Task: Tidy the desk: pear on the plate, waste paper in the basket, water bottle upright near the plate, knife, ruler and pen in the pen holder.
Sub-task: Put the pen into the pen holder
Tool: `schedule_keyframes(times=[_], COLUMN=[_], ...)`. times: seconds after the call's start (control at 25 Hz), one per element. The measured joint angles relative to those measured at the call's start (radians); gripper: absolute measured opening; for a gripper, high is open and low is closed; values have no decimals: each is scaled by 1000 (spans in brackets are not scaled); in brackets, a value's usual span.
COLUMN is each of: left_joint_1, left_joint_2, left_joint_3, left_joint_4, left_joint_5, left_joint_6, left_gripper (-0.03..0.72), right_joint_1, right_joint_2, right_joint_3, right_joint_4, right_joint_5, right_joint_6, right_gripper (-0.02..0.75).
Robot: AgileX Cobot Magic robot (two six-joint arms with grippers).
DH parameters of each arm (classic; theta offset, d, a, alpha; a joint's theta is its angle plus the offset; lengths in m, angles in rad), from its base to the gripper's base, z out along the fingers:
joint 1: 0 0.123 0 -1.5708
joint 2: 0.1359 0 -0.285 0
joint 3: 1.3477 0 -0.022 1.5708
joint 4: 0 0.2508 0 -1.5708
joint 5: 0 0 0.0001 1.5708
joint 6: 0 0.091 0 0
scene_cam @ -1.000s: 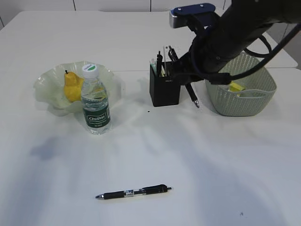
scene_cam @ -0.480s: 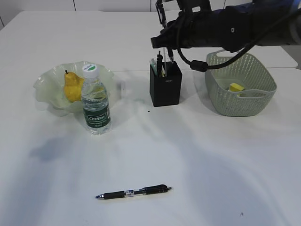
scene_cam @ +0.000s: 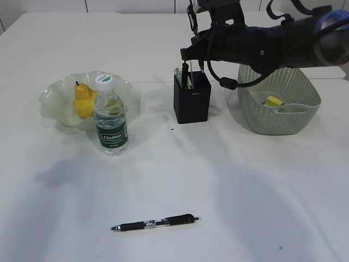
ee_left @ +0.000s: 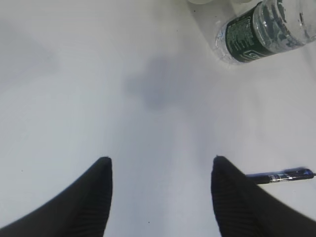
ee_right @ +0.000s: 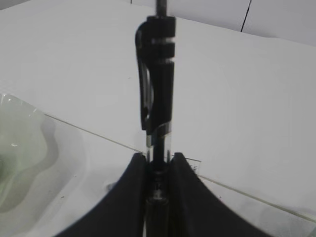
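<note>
The right gripper (ee_right: 158, 165) has its two fingers (ee_right: 129, 197) pinched tight on a black pen (ee_right: 158, 84), which stands straight up between them with its clip end above the fingertips. In the exterior view this pen (scene_cam: 192, 16) is upright, its lower end over the black pen holder (scene_cam: 191, 100), just below the fingers. A second ago the same arm hung lower and further right, across the basket (scene_cam: 279, 101), with the pen slanting down beside the holder; half a second ago it had swung up and left, and now it sits slightly lower again with the pen vertical.

The left gripper (ee_left: 160, 170) hangs over the bare desk (scene_cam: 245, 191), fingers spread wide with nothing between them. A second pen (ee_left: 281, 175) lies flat just right of its right fingertip, and the water bottle (ee_left: 261, 29) is well beyond the fingers. That loose pen (scene_cam: 155, 222) has not moved.

The pear (scene_cam: 83, 100) sits on the plate (scene_cam: 54, 98), the bottle (scene_cam: 110, 117) upright touching the plate's front edge, all unchanged. A yellow scrap (scene_cam: 274, 101) lies in the basket.
</note>
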Motion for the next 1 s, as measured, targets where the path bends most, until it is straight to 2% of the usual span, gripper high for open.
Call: schedule_keyframes(times=[0.16, 0.56, 0.72, 0.88, 1.0], left_joint_1=[0, 0, 0, 0, 0], left_joint_2=[0, 0, 0, 0, 0], left_joint_3=[0, 0, 0, 0, 0], left_joint_4=[0, 0, 0, 0, 0], left_joint_5=[-13, -14, -15, -17, -21], left_joint_6=[0, 0, 0, 0, 0], left_gripper=[447, 447, 447, 447, 447], right_joint_1=[-6, -6, -6, -6, -6], right_joint_2=[47, 130, 139, 139, 139], right_joint_3=[0, -1, -1, -1, -1], right_joint_4=[-1, -1, -1, -1, -1], right_joint_5=[-58, -96, -97, -97, -97], right_joint_6=[0, 0, 0, 10, 16], right_gripper=[80, 83, 127, 208, 228])
